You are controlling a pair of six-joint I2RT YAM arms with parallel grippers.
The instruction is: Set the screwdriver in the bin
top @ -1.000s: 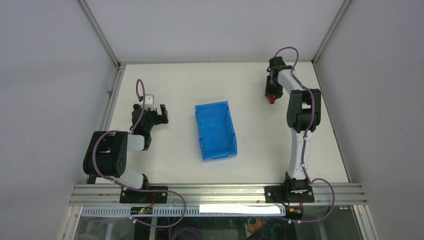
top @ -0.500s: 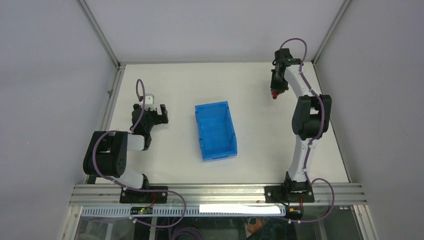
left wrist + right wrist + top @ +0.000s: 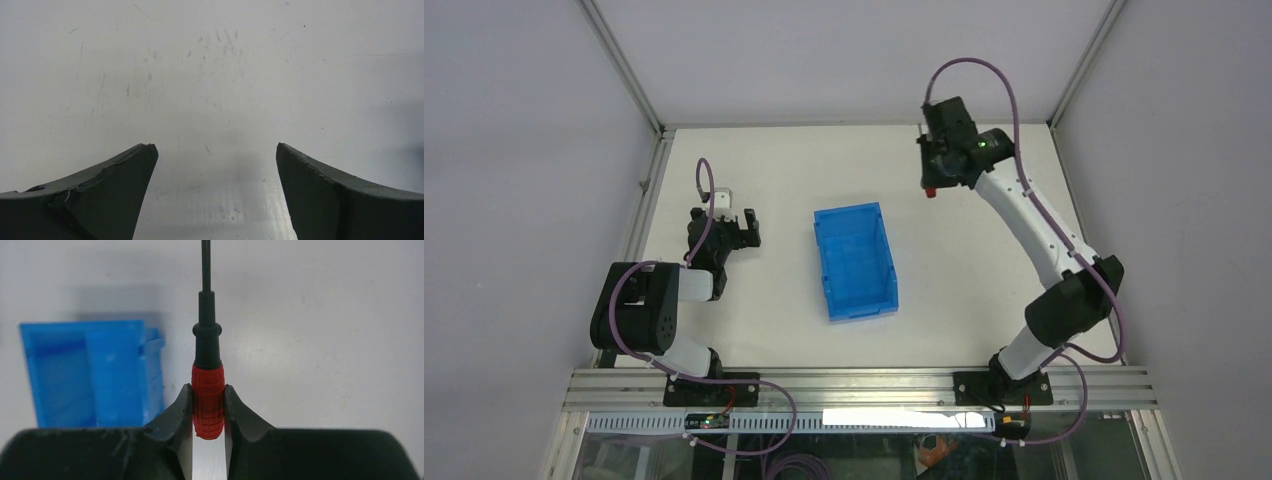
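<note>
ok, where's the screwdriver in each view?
Top external: screwdriver upper right of centre, red handle poking out of the right claw.
Left wrist: not in it.
Right wrist: screwdriver dead centre, handle pinched in the claw, shaft running off the top edge.
Shared landmark: bin, centre of the top view, at left in the right wrist view.

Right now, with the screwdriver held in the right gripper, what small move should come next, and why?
Probably carry the right gripper, shut on the screwdriver by its red handle, leftward and nearer until it hangs over the bin. The bin lies off to the side, not beneath the tool, so letting go now would likely miss it.
</note>
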